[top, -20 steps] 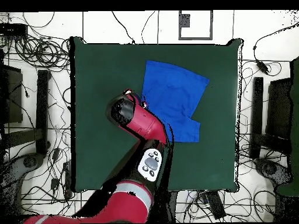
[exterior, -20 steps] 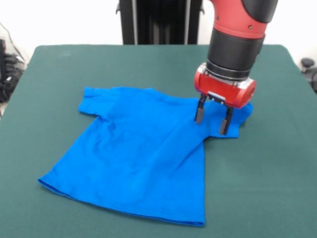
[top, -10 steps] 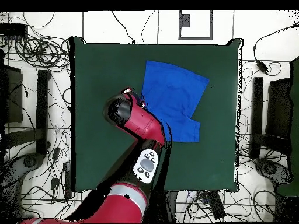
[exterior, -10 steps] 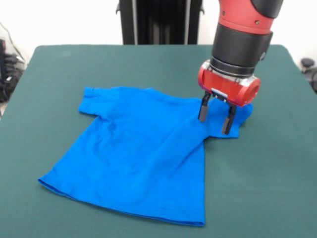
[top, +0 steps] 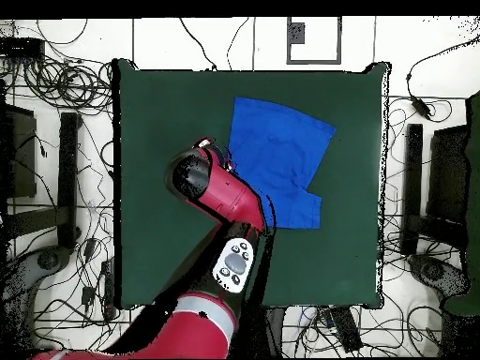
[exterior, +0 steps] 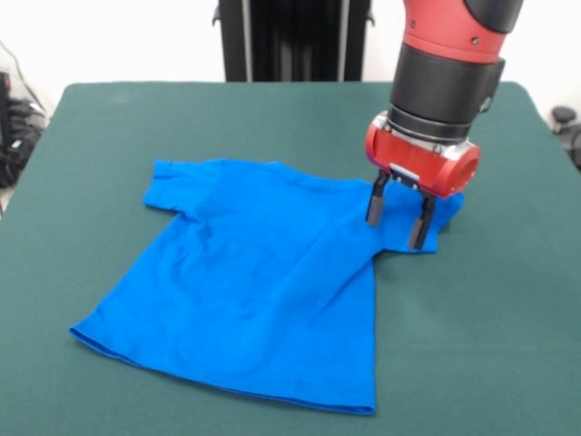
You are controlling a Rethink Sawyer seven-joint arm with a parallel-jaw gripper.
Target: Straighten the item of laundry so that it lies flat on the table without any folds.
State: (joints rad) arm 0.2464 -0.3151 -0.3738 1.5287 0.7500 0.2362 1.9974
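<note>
Though thin, T-shirt [exterior: 254,282] (plain blue) rumpled

The arm [exterior: 445,54] is built of round segments, glossy red above and matt black below, with small dark screw heads set in the red shell; under the black collar sits a short red wrist housing with rounded sides and a pale grey plate on its lower face; from that plate hang two slim dark fingers [exterior: 374,202], straight and narrow, with a clear gap between them, making up the gripper [exterior: 396,222]; in the overhead view the same arm is a thick red tube with a black rounded cap at its end, and a white oval panel [top: 232,263] carrying several small dark buttons lies on its upper side.
</note>
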